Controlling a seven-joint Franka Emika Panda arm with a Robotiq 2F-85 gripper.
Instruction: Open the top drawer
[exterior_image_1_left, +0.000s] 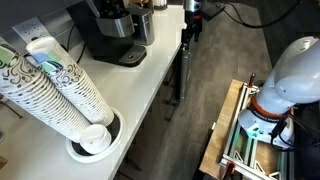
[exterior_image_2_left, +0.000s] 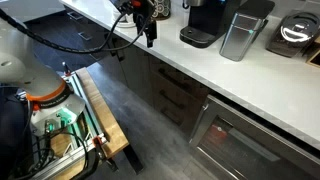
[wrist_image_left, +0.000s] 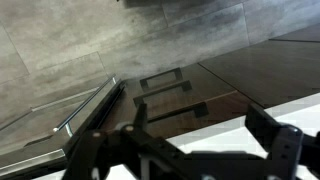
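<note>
You're hovering the gripper (wrist_image_left: 185, 150) at the tabletop (exterior_image_2_left: 230, 78) edge, jaws apart, holding nothing. The top drawer (wrist_image_left: 45, 118) is apparently sitting shut just below, bar handle (wrist_image_left: 84, 106) facing out. Be dropping squarely over the bar, closing fully, then pulling straight outward.
</note>
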